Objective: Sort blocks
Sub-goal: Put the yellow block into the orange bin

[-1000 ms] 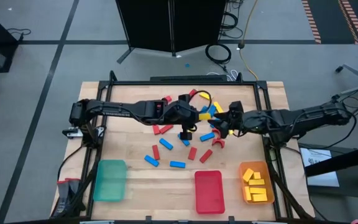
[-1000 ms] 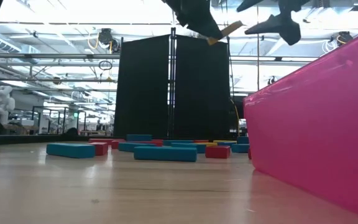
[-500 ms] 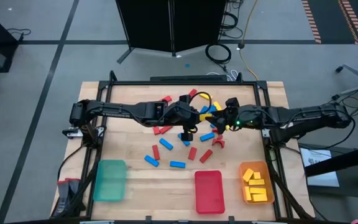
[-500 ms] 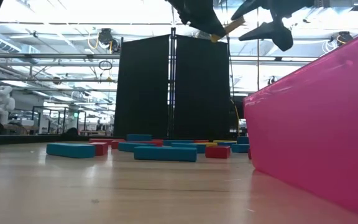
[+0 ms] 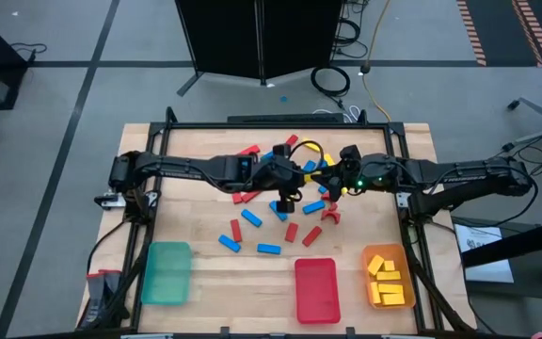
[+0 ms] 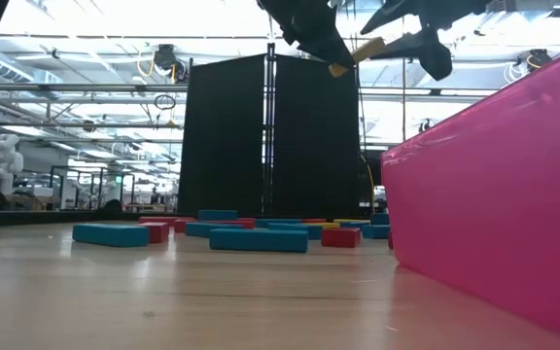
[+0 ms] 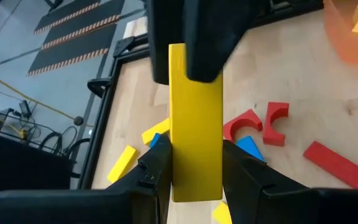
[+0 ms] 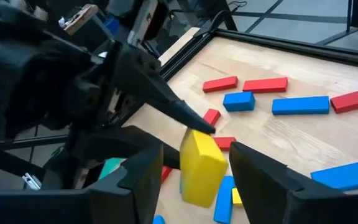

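The wooden table [image 5: 196,264] carries a green tray [image 5: 167,273] at 7 o'clock, a red tray [image 5: 315,289] at 6 and an orange tray [image 5: 388,276] at 5 holding yellow pieces. Red and blue blocks [image 5: 269,249] lie scattered around centre. Both arms reach level toward 12 o'clock of centre. The left gripper [image 7: 194,165] is clamped on a yellow bar [image 7: 195,124], raised off the table. The right gripper [image 8: 191,165] has its jaws around the bar's far end; contact is unclear.

Robotics lab, wooden table [image 5: 205,268] on grey floor, black partition panels [image 6: 270,136], white humanoid robot [image 6: 3,160] behind
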Robot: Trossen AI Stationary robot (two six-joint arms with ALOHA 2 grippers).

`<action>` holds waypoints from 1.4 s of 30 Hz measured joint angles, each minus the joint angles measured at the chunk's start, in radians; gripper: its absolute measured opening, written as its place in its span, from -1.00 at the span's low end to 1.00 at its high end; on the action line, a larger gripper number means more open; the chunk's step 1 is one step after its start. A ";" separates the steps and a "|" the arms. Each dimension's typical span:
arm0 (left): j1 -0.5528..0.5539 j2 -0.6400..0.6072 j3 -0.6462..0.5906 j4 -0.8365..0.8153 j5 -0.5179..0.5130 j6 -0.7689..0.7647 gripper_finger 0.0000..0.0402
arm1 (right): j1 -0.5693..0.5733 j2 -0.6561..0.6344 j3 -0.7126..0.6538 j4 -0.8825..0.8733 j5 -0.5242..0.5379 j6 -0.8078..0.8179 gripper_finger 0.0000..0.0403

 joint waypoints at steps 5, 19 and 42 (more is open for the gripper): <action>0.000 0.000 0.000 0.007 -0.002 0.000 -0.47 | -0.006 0.008 0.000 -0.007 -0.017 0.000 -0.13; 0.000 0.000 0.000 0.029 -0.005 0.031 -0.47 | -0.024 0.067 0.000 0.022 -0.070 -0.002 -0.35; -0.001 0.000 0.000 0.032 -0.020 0.039 -0.47 | -0.024 0.043 0.000 0.013 -0.092 -0.023 -0.74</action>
